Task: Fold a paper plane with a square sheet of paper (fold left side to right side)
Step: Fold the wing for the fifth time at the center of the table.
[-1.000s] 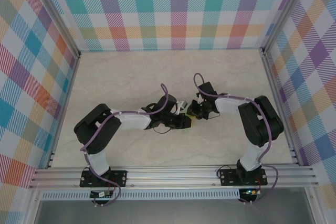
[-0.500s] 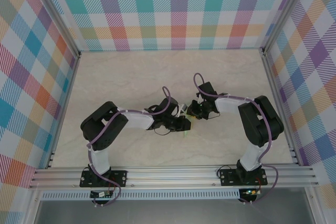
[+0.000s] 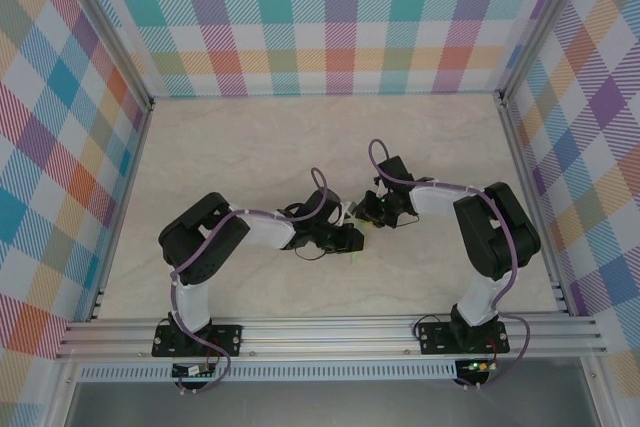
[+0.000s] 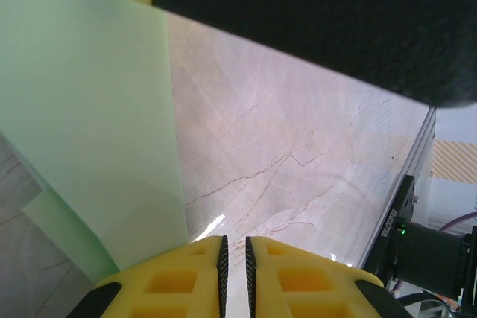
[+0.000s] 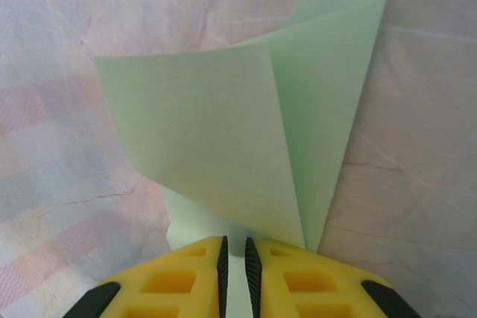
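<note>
Right gripper jaws clamp the square sheet of paper, holding a flap curled up off the tabletop, likely to carry it across. Left gripper jaws sit nearly together beside it; whether they pinch it is unclear.

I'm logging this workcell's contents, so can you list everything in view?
square sheet of paper: one, pale green, partly folded over, mid-table between the hands
table: one, beige marble pattern, under everything
walls: three, pastel plaid, around the table
frame rail: one, silver, near edge, carrying the arm bases
left arm, right arm: two, black and white, reaching to mid-table
left hand: one, yellow fingers nearly together, beside the paper
right hand: one, yellow fingers, closed on the paper's edge
</note>
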Controlling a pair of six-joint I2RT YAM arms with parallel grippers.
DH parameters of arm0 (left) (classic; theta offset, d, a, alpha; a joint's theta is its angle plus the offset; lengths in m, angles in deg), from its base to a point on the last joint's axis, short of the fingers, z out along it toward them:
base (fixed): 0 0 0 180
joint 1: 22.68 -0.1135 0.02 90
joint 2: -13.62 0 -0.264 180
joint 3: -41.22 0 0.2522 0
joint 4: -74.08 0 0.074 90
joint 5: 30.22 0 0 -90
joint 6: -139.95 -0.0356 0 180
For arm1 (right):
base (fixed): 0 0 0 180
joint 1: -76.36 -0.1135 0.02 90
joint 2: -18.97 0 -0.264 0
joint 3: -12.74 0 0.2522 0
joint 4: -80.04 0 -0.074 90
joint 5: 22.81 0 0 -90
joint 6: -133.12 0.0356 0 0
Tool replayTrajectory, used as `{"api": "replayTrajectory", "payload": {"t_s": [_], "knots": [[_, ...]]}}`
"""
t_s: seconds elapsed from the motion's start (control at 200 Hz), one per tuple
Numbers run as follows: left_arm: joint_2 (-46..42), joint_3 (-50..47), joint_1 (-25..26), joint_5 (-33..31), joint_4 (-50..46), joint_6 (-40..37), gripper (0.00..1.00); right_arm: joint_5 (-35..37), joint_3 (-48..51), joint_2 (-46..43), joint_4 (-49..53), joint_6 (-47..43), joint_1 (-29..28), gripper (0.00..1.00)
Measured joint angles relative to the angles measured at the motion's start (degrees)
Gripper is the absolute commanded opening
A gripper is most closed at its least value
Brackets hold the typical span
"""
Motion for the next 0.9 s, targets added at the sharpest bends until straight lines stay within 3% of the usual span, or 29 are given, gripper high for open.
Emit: {"api": "replayTrajectory", "payload": {"t_s": [0.49,0.775,0.9], "knots": [[0.0,-2.1,0.8,-2.4,1.7,1.2,0.08,1.4,0.3,-3.4,4.1,-1.5,0.0,0.13],[0.0,-3.5,0.8,-2.6,4.7,2.8,0.02,1.5,3.8,-12.8,3.7,-3.1,0.0,0.11],[0.0,-3.6,0.8,-2.6,4.9,2.8,0.01,-1.0,6.4,-13.1,1.2,-3.0,-0.2,0.11]]}}
